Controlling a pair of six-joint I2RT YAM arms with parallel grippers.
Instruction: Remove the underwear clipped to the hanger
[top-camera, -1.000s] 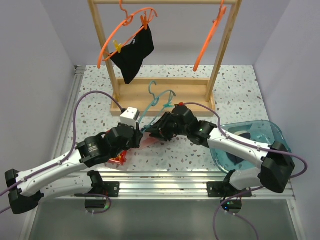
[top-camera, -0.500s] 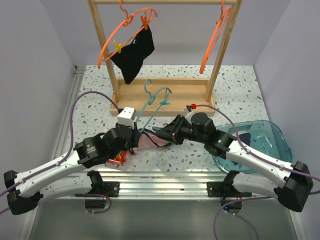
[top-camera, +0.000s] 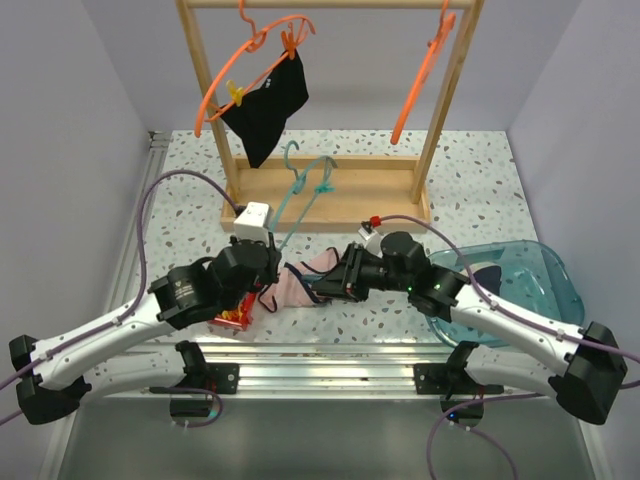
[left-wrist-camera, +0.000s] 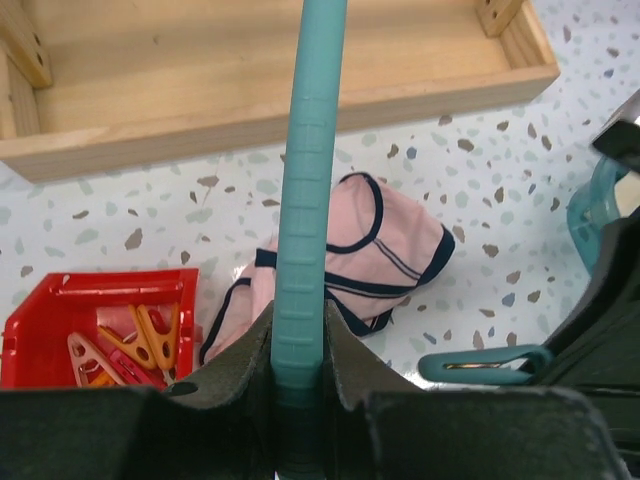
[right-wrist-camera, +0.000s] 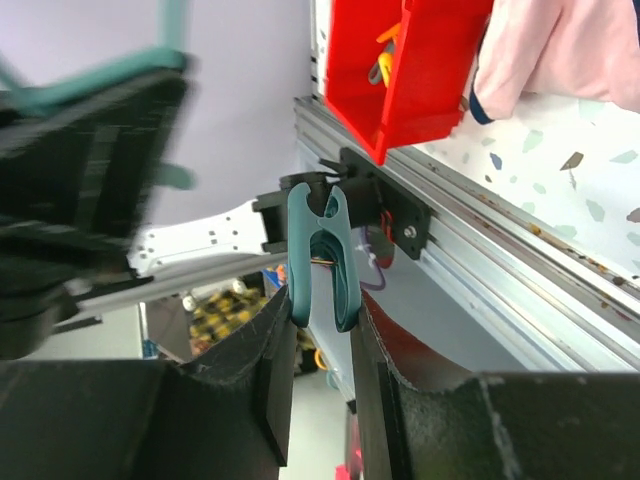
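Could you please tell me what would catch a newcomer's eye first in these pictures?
The black underwear hangs clipped to an orange hanger on the wooden rack at the back. In front, the pink underwear lies on the table between the arms; the left gripper grips a teal hanger, the right gripper a teal clip.

Left arm is extended from its base at lower left toward the centre, wrist raised, and the left gripper is closed on a teal hanger bar, which is pinched between the two dark fingers. Right arm is stretched leftward and held raised from its base at lower right, so that both grippers are set near each other. The right gripper is clamped on a teal clip, which is held upright between its fingers.
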